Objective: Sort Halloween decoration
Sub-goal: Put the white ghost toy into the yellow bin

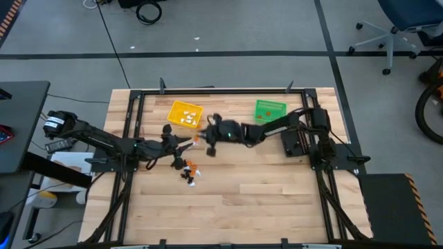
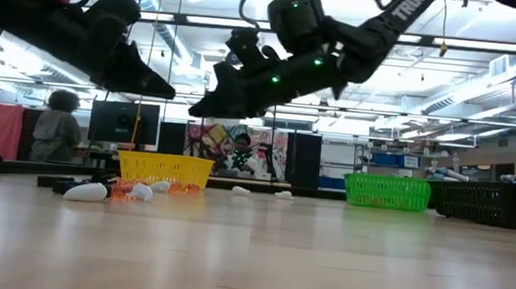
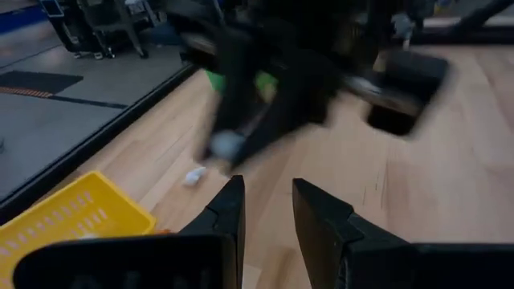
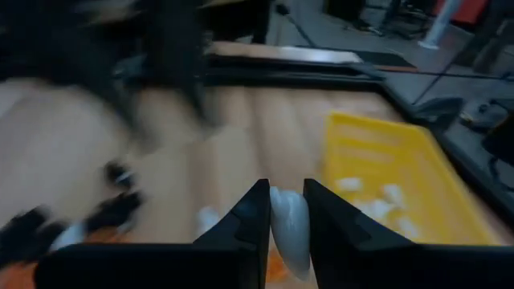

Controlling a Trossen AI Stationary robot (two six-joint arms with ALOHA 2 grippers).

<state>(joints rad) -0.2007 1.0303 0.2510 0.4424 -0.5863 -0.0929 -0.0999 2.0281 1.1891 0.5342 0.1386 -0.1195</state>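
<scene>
From above, the wooden slatted table carries a yellow plastic mesh bin with white pieces in it and a green plastic mesh bin, both toward the far edge; a small heap of white, orange and black trinkets lies near the middle, just in front of the left gripper, while the right gripper hangs just beside it, close to the yellow bin. What either holds is too small to tell here. The low view adds a black mesh bin at the far right, white and orange pieces scattered on the boards beside the yellow bin, and both grippers raised clear of the table. The left wrist view shows its own fingers apart with nothing between them, and the other arm's blurred tip carrying a pale piece. Only the right wrist view makes the grip plain: its two fingers pinch a white, smooth, elongated trinket, long axis running along the fingers, rounded end pointing outward toward the table beside the yellow bin.
</scene>
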